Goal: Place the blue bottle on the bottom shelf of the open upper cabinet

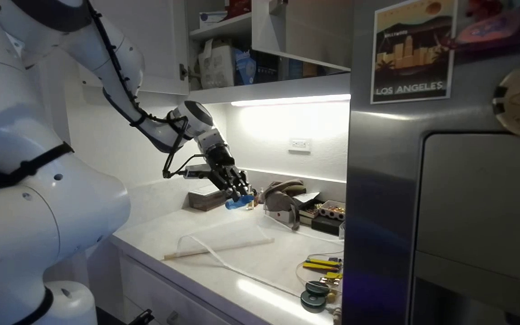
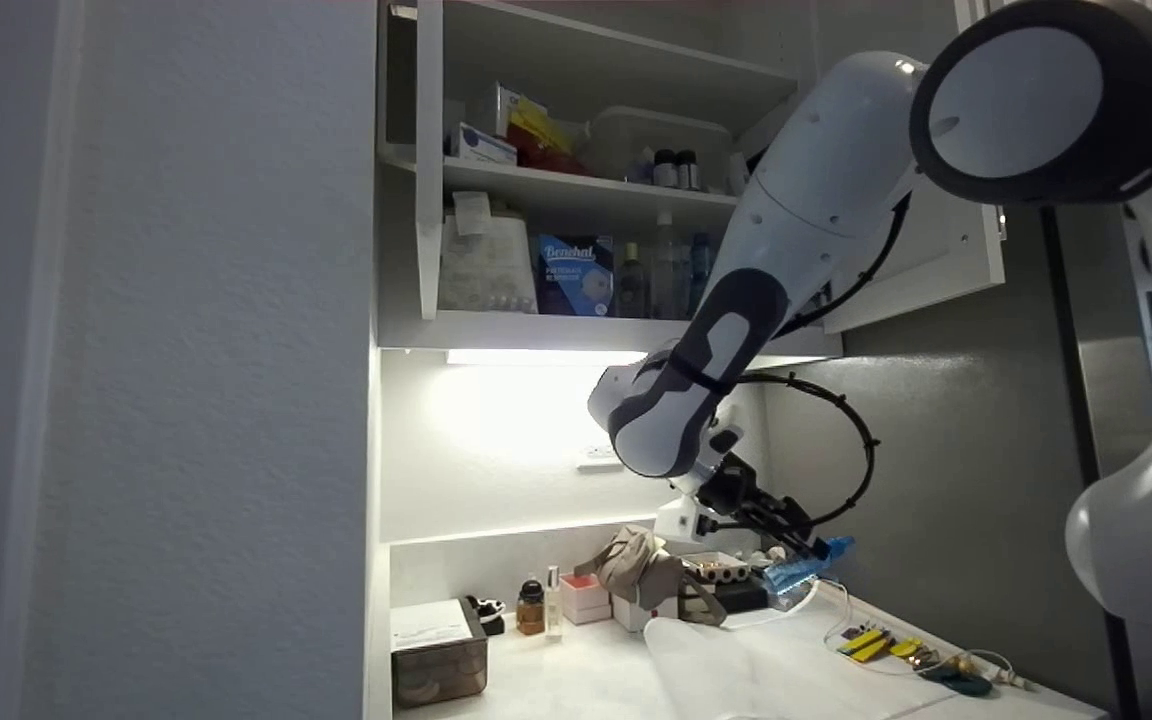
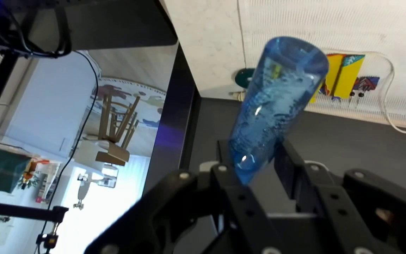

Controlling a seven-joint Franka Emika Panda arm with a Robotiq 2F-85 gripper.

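Note:
My gripper (image 3: 254,151) is shut on the blue bottle (image 3: 280,91); its fingers (image 3: 289,165) press on the narrower end. In the wrist view the wide, round end points away from the gripper. Both exterior views show the bottle (image 1: 238,202) tilted in the air above the counter, well below the upper cabinet (image 2: 430,200). That cabinet stands open. On its bottom shelf (image 2: 536,328) are a white container, a blue box and several bottles. My arm hides the right part of this shelf in an exterior view.
The open cabinet door (image 1: 309,31) juts out beside the steel fridge (image 1: 382,180). On the counter (image 1: 206,289) are a brown box (image 2: 441,665), perfume bottles (image 2: 541,607), a cap (image 2: 636,570), a bead tray (image 1: 333,208) and yellow tools (image 2: 866,643). A light strip (image 1: 291,99) runs under the cabinet.

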